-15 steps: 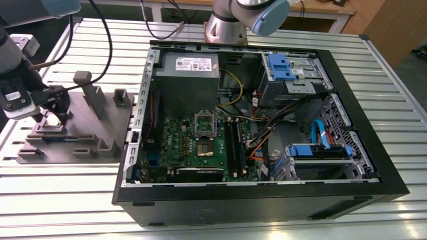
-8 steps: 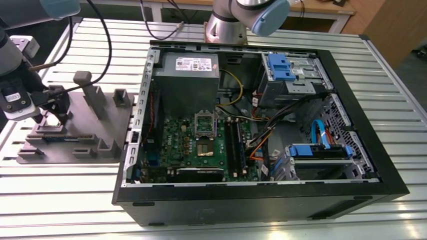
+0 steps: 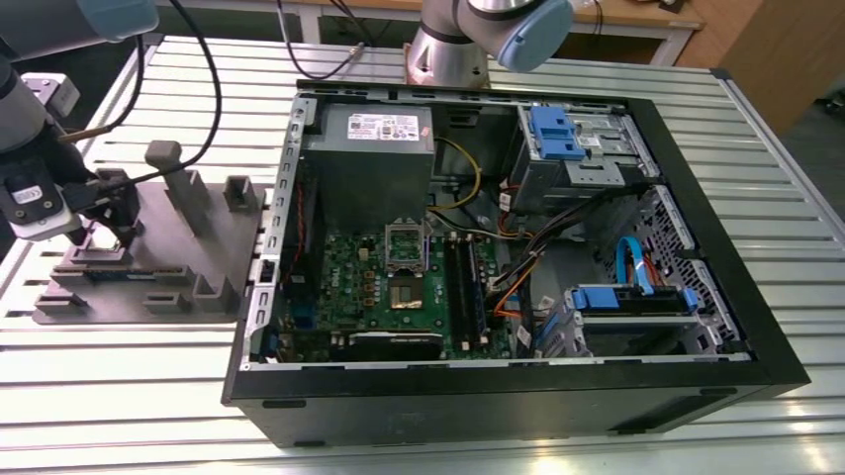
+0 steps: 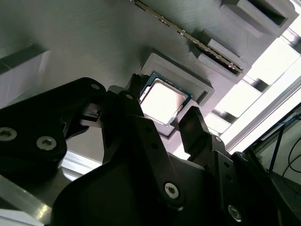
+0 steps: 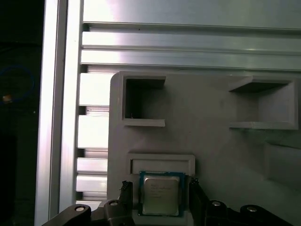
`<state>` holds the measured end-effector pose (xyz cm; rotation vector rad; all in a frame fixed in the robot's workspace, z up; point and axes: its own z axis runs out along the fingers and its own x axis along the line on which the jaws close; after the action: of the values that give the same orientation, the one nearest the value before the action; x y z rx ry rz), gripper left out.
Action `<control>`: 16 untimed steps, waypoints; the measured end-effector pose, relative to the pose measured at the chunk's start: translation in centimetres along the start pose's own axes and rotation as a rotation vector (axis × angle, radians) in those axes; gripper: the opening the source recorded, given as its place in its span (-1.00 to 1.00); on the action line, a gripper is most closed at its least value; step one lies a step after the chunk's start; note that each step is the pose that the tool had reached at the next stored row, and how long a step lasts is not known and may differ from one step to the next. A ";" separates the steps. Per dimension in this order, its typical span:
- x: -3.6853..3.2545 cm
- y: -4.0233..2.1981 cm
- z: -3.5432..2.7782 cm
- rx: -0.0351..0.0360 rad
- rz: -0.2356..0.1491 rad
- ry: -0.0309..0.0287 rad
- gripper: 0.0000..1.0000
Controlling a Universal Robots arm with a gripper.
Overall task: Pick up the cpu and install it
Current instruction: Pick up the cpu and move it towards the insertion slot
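Note:
The cpu (image 5: 160, 195) is a small square chip with a silver-grey top. It lies flat in a shallow square pocket of the grey holder block (image 5: 211, 136). In both wrist views my gripper (image 5: 160, 190) stands open right over it, one black finger (image 5: 125, 189) on each side of the chip with a small gap to its edges. The second wrist view has the cpu (image 4: 162, 100) between the two fingertips of the gripper (image 4: 164, 110). In the exterior view the gripper (image 3: 106, 234) is down on the holder block (image 3: 172, 247) at the exterior view's left.
An open computer case (image 3: 528, 396) lies on the slatted metal table (image 3: 793, 228). Its green motherboard (image 3: 356, 287) carries an open socket (image 3: 407, 243). A long narrow memory stick (image 4: 188, 35) rests on the holder block. Upright posts (image 3: 169, 168) rise from the block near my gripper.

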<state>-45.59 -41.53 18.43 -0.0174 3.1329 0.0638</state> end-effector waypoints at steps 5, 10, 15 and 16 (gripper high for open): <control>0.06 0.00 0.10 -0.0001 0.000 -0.0042 0.18; 0.08 -0.01 0.16 0.0000 0.000 -0.0060 0.18; 0.08 -0.01 0.22 0.0000 0.000 -0.0088 0.18; 0.08 -0.01 0.23 0.0000 0.000 -0.0092 0.18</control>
<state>-45.67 -41.53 18.20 -0.0178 3.1237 0.0637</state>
